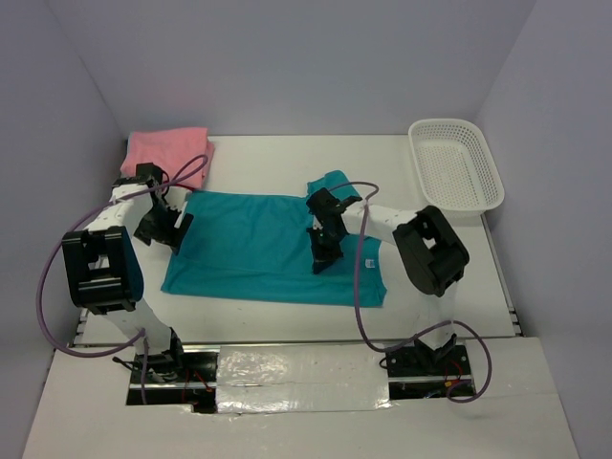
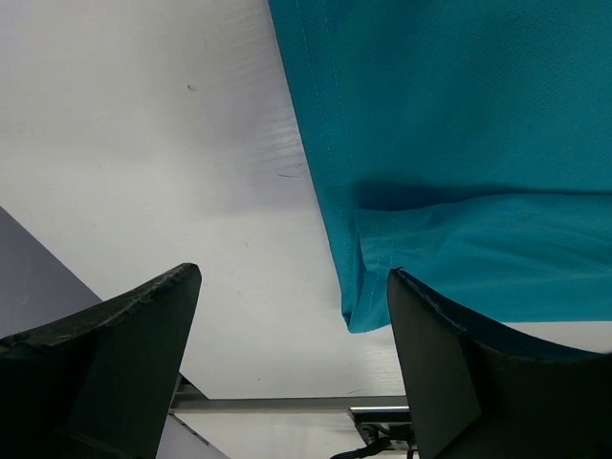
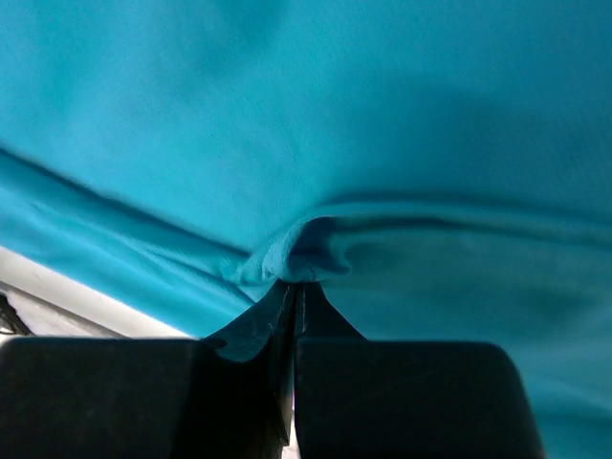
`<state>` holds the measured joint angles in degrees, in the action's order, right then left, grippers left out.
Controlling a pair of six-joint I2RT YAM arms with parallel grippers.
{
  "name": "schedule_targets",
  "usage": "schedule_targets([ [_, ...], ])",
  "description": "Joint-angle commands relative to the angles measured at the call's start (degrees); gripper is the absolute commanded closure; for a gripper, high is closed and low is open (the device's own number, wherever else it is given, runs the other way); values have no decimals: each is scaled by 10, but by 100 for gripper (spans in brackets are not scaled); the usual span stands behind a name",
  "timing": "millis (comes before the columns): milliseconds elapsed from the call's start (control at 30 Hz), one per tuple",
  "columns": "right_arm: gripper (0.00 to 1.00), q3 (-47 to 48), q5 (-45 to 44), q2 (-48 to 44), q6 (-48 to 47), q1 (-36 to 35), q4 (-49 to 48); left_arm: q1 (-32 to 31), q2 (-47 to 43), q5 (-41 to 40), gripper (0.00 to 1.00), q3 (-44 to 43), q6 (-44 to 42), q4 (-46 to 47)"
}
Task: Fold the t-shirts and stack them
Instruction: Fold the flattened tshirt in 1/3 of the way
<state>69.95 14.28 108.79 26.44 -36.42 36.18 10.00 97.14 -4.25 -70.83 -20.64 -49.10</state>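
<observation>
Teal t-shirt: lay spread flat across the middle of the table, its right end bunched and partly doubled over.
Pink t-shirt: sat folded at the far left corner, apart from the teal one.
Right gripper: was pressed together on a small raised pucker of the teal cloth, right of the shirt's centre.
Left gripper: was spread wide at the shirt's left edge, one finger over bare table, the other over the hem corner, gripping nothing.
Table: was white and bore both shirts.
Basket: was white lattice and stood at the far right corner, well apart from the shirts.
</observation>
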Motion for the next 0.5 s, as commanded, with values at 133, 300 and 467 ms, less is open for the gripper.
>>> schedule_targets([
  [133, 100, 183, -13, 68, -52, 7, 40, 3, -15, 4, 9, -12, 10, 15],
  [300, 90, 267, 3, 78, -77, 29, 82, 4, 19, 70, 18, -71, 36, 63],
  [467, 59, 314, 23, 91, -55, 111, 57, 4, 108, 150, 59, -167, 96, 104],
])
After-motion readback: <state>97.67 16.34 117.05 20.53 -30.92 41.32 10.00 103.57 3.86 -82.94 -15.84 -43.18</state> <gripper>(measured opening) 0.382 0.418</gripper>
